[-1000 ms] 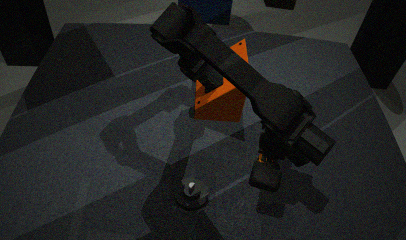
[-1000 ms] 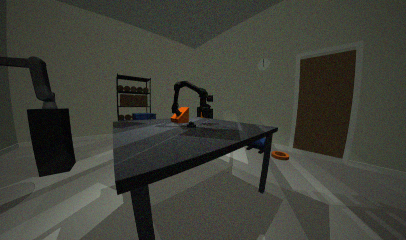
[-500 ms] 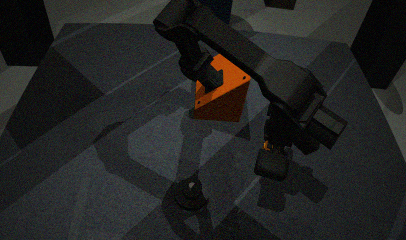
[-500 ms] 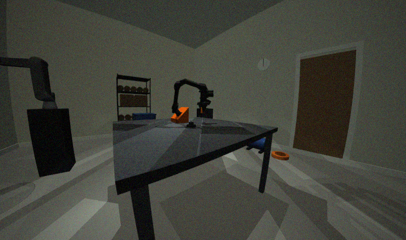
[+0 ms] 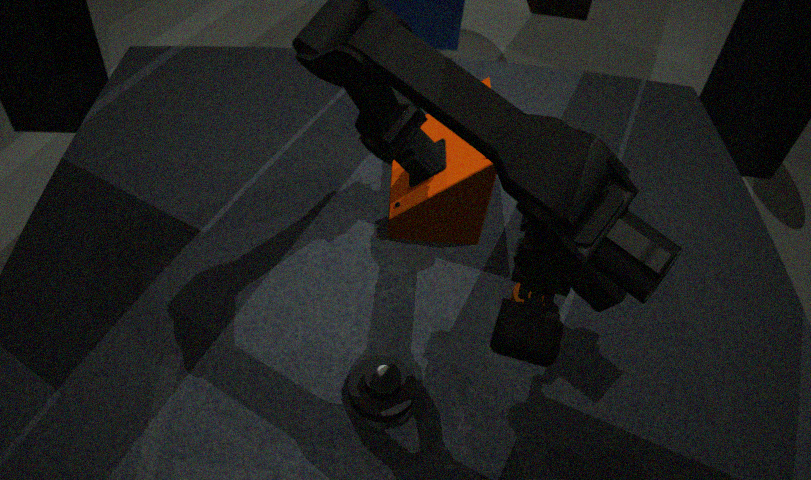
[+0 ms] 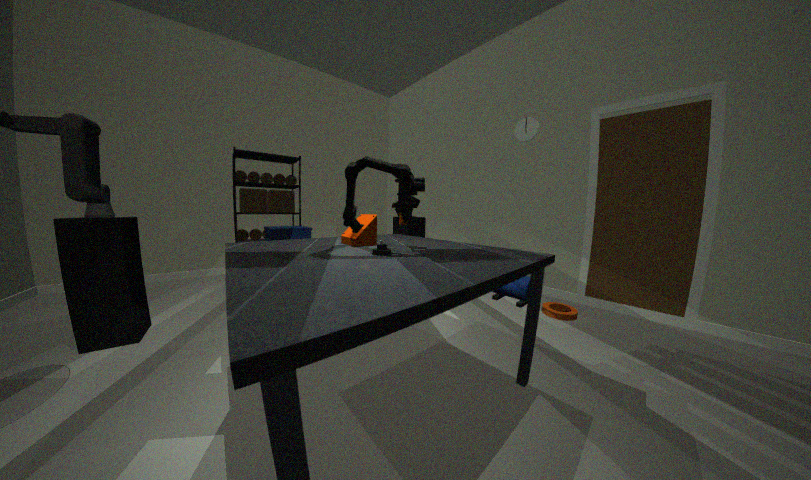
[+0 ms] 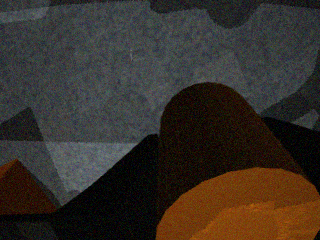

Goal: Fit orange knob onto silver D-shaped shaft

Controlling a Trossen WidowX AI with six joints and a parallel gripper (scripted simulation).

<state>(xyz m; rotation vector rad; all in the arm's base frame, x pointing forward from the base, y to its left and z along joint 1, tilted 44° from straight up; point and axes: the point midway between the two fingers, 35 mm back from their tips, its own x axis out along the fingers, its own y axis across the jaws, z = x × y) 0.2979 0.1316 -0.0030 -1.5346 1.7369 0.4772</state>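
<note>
The orange knob is held between the fingers of my gripper, which is shut on it. In the top view the fingers hide most of the knob; the wrist view shows its dark side and a brighter orange end face. The hole and its flat side are hidden. The round dark pedestal stands on the table, left of the gripper in the top view. Its silver shaft points up, bare. The knob is above the table, off to the side of the pedestal and not touching it.
An orange wedge-shaped block stands behind the pedestal, at my arm's base. The dark table carries broad shadows. Another arm on a black stand is away from the table.
</note>
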